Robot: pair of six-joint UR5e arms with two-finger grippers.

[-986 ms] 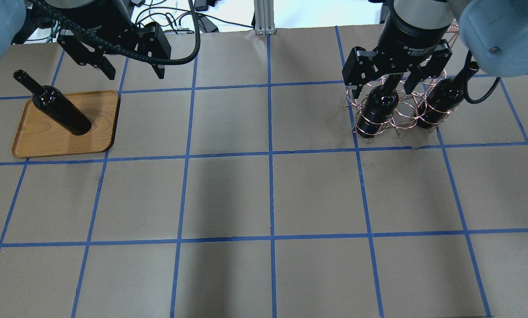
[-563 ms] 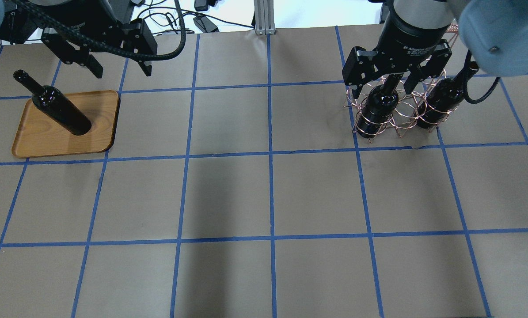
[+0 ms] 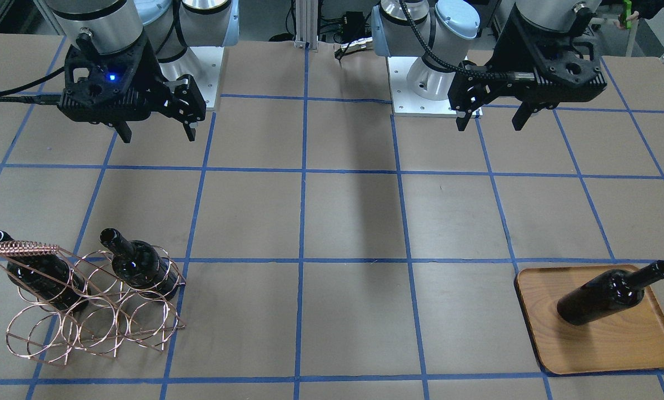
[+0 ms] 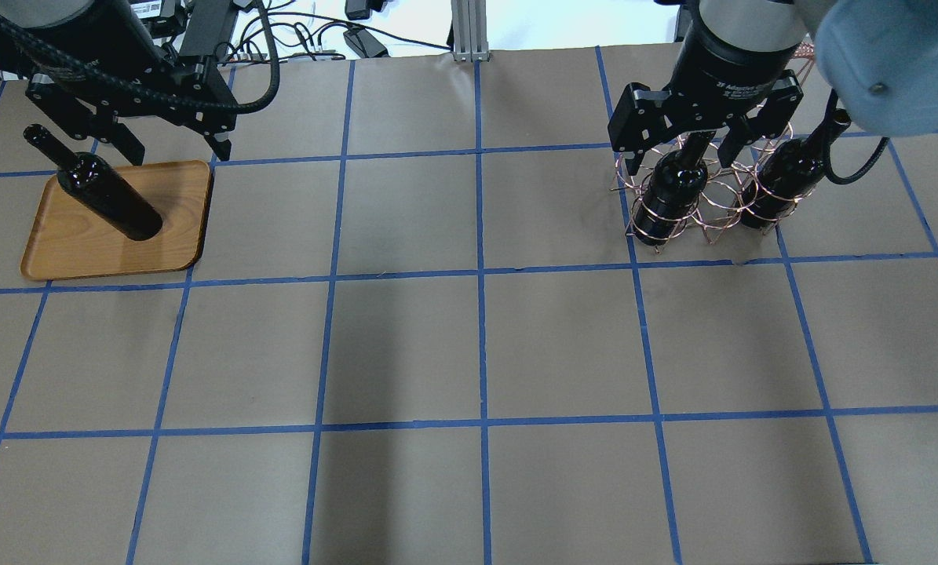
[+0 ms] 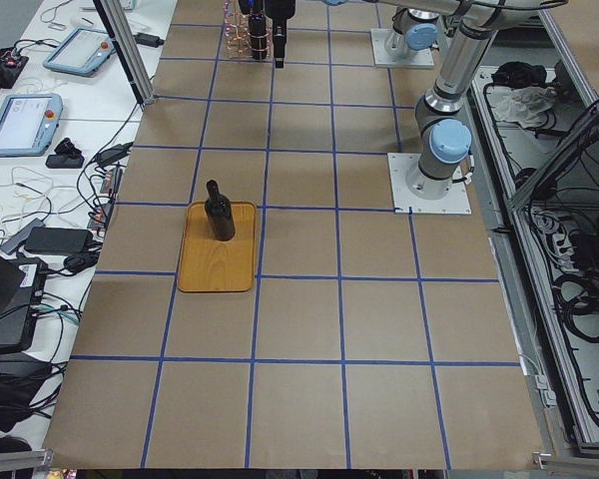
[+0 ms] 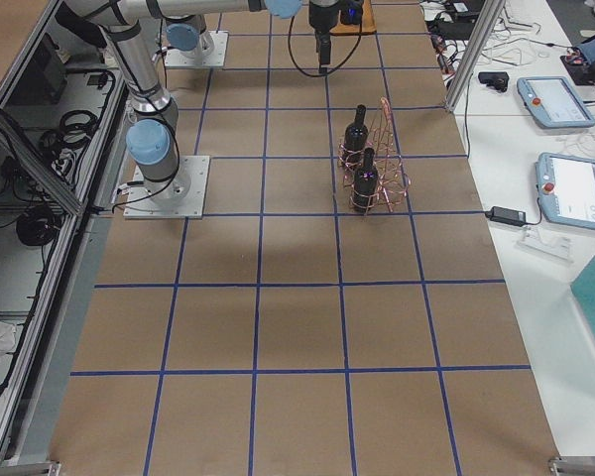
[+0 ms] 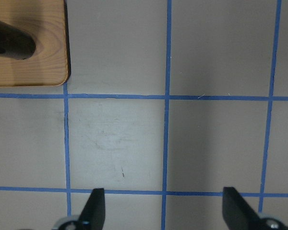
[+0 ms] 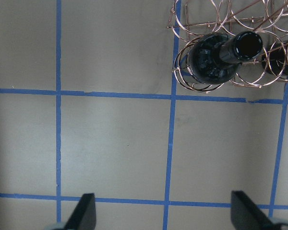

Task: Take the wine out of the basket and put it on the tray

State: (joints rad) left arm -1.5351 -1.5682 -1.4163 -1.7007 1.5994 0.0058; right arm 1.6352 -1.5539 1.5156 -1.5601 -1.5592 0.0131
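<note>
One wine bottle (image 4: 107, 196) stands upright on the wooden tray (image 4: 100, 255) at the far left; it also shows in the front view (image 3: 607, 294) on the tray (image 3: 615, 350). The copper wire basket (image 4: 708, 212) holds two more bottles (image 4: 673, 188) (image 4: 786, 176), also seen from the front (image 3: 137, 266) (image 3: 37, 275). My left gripper (image 4: 180, 157) is open and empty, high beside the tray's far right corner. My right gripper (image 4: 677, 161) is open and empty, high over the table and clear of the basket (image 3: 87, 325) in the front view.
Brown paper with a blue tape grid (image 4: 480, 275) covers the table. The arm bases (image 3: 198, 50) (image 3: 426, 83) stand at the robot's side. An aluminium post (image 4: 469, 31) and cables sit at the far edge. Tablets (image 5: 20, 120) lie on the side bench.
My left gripper has moved left, from right of the tray to beside its far right corner, still open. The right gripper, bottles and basket have not moved.
</note>
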